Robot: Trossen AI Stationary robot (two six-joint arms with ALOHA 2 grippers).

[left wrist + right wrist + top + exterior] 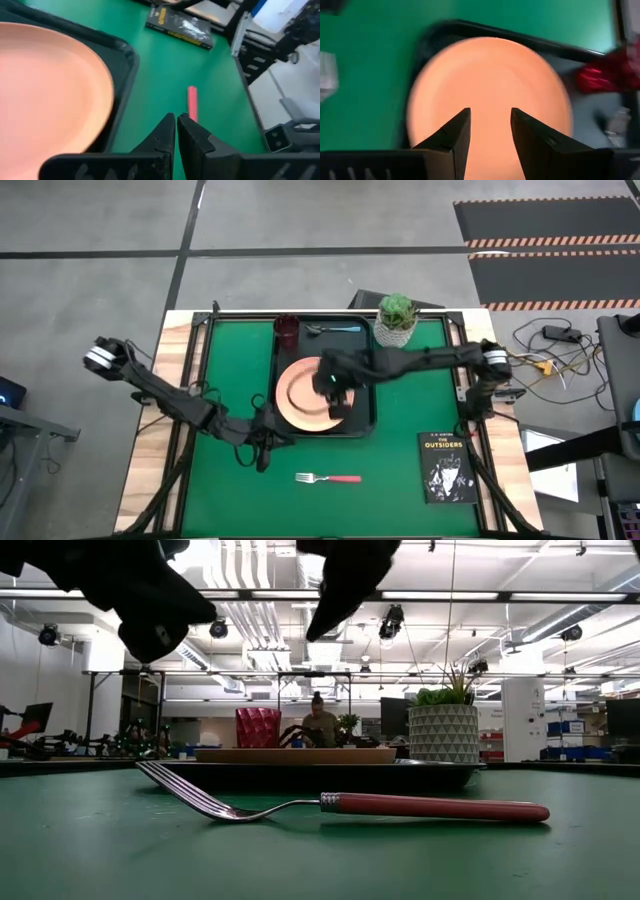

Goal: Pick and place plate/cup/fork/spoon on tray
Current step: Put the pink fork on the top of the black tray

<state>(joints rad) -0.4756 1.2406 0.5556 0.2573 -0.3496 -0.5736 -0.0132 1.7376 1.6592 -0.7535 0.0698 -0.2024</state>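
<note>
The salmon-pink plate lies flat in the near part of the dark tray. The maroon cup and the blue-handled spoon sit in the tray's far part. The pink-handled fork lies on the green mat near the front edge, tines to the left, and it also shows in the low view. My right gripper is open and empty above the plate. My left gripper is shut and empty above the mat by the tray's near left corner, with the fork's handle just beyond its tips.
A white pot with a green plant stands at the tray's far right corner. A black book lies on the mat at the near right. Bare green mat lies to the left and right of the fork.
</note>
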